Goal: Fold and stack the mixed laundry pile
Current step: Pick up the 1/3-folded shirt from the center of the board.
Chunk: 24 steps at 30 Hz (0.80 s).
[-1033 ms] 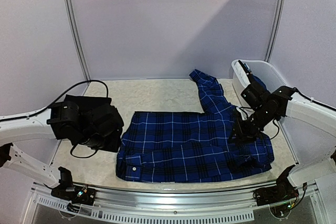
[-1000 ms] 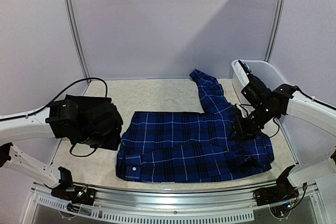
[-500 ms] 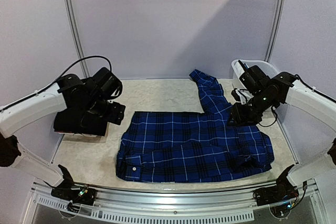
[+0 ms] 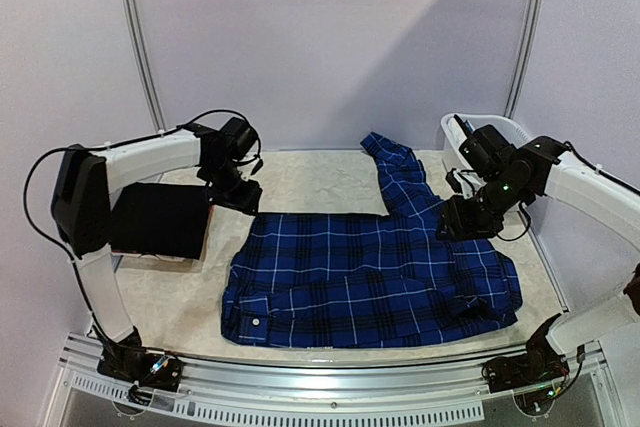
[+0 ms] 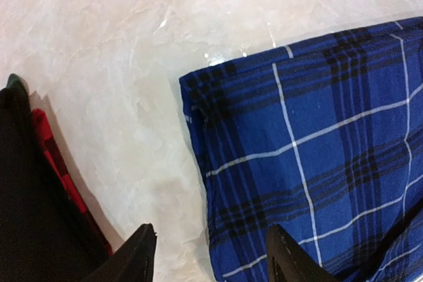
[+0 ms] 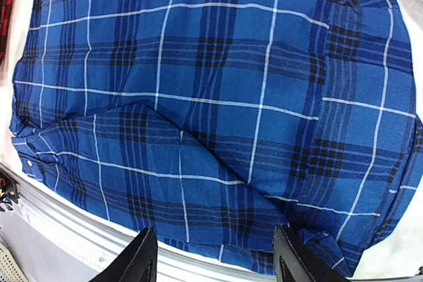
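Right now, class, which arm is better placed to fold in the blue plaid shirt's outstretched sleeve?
Probably the right: the right gripper hangs open beside the sleeve of the blue plaid shirt, while the left gripper is over its far-left corner.

text: none legible | labels: none | brands: none | numbers: none

Lilac walls, pale marbled table

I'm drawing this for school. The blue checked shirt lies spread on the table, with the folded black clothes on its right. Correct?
Not quite. The top view shows the folded black clothes on the left of the blue checked shirt, which does lie spread on the table.
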### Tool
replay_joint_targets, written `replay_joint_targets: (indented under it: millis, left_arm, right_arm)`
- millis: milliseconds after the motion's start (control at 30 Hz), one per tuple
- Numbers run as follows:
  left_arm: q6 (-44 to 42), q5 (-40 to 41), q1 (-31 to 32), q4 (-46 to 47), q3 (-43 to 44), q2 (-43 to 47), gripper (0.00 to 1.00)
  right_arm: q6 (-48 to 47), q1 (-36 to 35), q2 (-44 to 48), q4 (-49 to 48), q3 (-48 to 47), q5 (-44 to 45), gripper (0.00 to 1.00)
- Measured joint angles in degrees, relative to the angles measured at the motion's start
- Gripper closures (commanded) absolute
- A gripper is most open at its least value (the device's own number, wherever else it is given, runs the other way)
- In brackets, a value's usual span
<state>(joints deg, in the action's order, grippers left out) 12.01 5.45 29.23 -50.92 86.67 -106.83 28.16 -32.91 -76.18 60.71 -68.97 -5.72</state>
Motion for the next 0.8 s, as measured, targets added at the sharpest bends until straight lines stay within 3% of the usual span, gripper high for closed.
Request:
replay_joint_targets:
  millis: [400,800]
  left_arm:
    - [-3.7,-4.4,-5.0,-0.9,13.5,-17.2,0.53]
    - [-5.2,-6.1,-5.3,-3.8,22.6,-26.6,0.64]
  right_arm:
    - [0.0,1.3,0.0,2.1,-0.5,0.5,0.39]
    - [-0.5,2.1,-7.6,2.2,-7.8,0.5,0.39]
